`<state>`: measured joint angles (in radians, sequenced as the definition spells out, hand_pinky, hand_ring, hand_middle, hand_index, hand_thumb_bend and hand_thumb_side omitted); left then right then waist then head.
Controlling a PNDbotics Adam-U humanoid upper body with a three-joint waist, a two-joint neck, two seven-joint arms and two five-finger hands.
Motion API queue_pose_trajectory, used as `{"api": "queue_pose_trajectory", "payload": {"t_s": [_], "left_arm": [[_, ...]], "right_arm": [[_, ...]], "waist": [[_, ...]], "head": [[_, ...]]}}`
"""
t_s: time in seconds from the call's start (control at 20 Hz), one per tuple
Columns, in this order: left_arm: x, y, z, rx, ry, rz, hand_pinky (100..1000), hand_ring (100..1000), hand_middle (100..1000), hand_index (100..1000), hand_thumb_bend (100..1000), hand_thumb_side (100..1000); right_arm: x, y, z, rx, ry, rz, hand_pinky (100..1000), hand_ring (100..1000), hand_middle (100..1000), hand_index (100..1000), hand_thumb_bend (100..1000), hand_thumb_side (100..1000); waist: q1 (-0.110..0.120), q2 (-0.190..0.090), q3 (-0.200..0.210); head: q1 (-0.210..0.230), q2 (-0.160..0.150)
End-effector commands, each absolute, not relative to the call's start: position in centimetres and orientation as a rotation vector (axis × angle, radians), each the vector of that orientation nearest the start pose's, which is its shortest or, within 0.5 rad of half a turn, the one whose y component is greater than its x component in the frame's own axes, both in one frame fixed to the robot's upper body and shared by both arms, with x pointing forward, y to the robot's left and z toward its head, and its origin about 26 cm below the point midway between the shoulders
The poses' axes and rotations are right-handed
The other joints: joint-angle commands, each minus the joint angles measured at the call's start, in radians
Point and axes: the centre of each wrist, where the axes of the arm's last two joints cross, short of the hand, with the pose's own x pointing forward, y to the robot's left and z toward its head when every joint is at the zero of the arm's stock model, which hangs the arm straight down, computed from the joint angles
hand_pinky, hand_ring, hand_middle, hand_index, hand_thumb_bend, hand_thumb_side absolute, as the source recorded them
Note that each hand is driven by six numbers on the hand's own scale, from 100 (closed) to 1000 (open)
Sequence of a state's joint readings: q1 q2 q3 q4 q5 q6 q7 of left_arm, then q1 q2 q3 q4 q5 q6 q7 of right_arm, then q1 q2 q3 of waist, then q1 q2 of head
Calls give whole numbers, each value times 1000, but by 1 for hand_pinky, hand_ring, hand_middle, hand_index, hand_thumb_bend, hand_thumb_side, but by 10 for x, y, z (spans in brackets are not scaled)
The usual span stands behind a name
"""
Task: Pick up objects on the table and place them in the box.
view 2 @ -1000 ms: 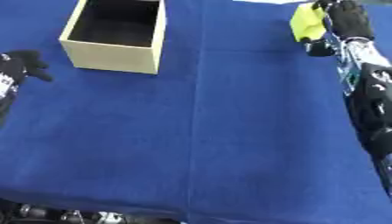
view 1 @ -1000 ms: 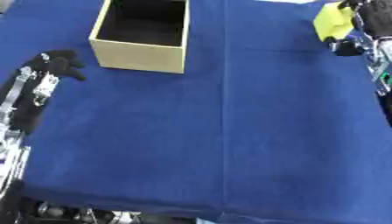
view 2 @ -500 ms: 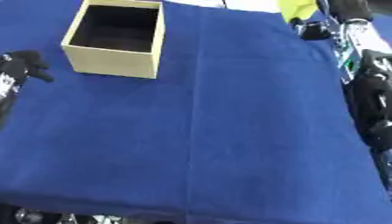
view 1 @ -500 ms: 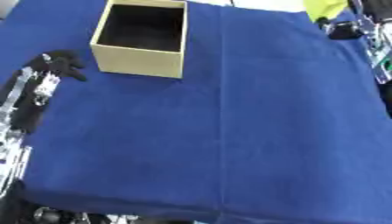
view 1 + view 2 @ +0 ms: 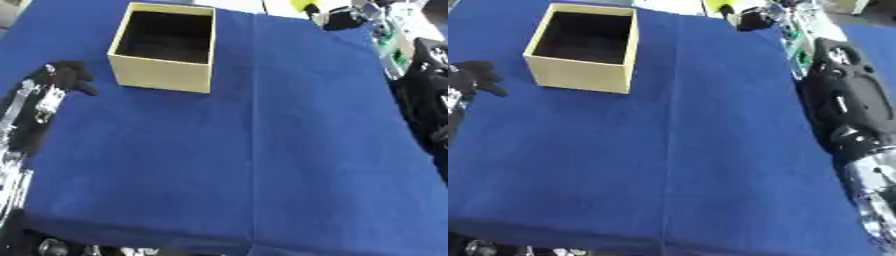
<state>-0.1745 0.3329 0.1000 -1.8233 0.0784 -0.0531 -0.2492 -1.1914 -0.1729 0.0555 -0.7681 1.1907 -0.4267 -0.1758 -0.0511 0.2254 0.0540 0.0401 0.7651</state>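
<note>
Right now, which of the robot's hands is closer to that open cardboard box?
The left hand. It is raised above the blue cloth just left of the box, while the right hand is up at the far edge, well to the box's right.

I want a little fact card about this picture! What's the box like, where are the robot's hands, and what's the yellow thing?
box: tan, open-topped box, upright on the far left part of the table, dark inside, nothing visible in it
table: covered with a blue cloth
left hand: black left hand, raised beside the box's left side, holding nothing
right hand: black right hand at the far right edge, around a yellow-green object
yellow-green object: only partly in view, kind not clear
</note>
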Motion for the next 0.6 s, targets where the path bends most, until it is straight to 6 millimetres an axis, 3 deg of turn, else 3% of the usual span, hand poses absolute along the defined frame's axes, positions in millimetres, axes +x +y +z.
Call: {"api": "queue_pose_trajectory", "payload": {"t_s": [0.05,0.45,0.6], "left_arm": [[305,311,137,42,-2014,-490,1000,598,624,780,289,698],[308,303,138,-2,-2020,-511,1000,597,625,780,288,701],[309,301,139,-13,-2021,-516,1000,597,626,780,287,702]], "right_arm": [[498,-119,255,1199,2704,-1717,631,672,382,482,316,100],[484,-63,239,982,2652,-1800,634,676,399,498,330,100],[480,-51,232,940,2624,-1832,647,698,468,572,396,100]], "waist": [[8,-22,8],[15,-15,44],[17,-12,52]], "head": [[-15,5],[-43,5],[-51,5]]}}
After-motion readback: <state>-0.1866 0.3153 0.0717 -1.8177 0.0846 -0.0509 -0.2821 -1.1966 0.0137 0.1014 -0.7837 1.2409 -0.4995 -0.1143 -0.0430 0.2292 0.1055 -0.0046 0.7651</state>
